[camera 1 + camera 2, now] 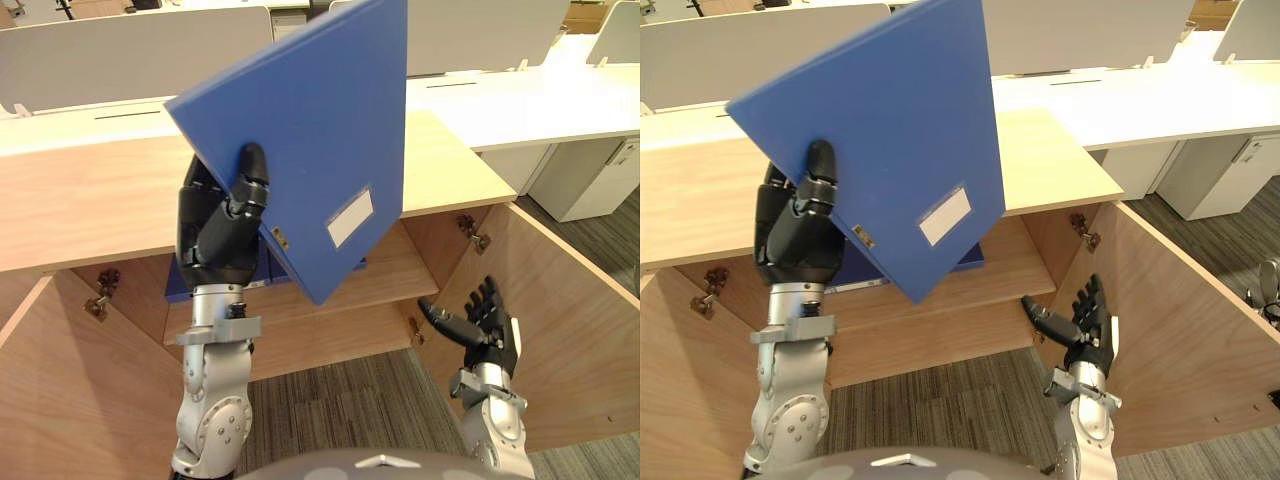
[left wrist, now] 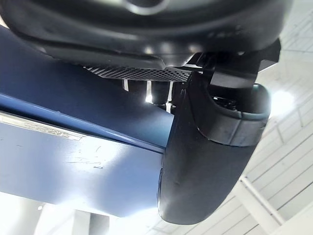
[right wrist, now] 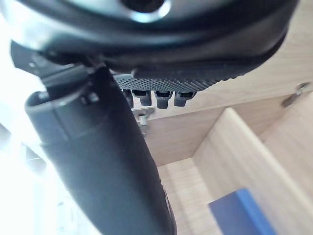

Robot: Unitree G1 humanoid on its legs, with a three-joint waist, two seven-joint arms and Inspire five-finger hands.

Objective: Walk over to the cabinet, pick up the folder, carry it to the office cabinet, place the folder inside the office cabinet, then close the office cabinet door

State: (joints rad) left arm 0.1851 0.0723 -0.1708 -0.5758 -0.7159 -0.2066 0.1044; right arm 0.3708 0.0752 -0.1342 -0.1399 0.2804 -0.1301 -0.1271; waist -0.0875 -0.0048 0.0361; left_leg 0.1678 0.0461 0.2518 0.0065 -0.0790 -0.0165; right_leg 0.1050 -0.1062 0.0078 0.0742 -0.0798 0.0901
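My left hand [image 1: 222, 235] is raised in front of the open wooden cabinet [image 1: 90, 190] and is shut on a blue folder [image 1: 310, 130], thumb pressed on its near face. The folder is tilted, one corner up, with a white label [image 1: 349, 218] low on its face. In the left wrist view the thumb [image 2: 205, 147] lies across the blue folder [image 2: 73, 161]. A second blue folder [image 1: 855, 268] lies on the cabinet shelf [image 1: 390, 275] behind it. My right hand [image 1: 487, 325] is held open, low beside the right cabinet door [image 1: 570, 320], holding nothing.
Both cabinet doors stand wide open, the left door [image 1: 70, 380] at the lower left. White desks [image 1: 540, 100] with dividers [image 1: 130, 50] stand behind the cabinet. Grey carpet [image 1: 340, 400] lies in front of the cabinet.
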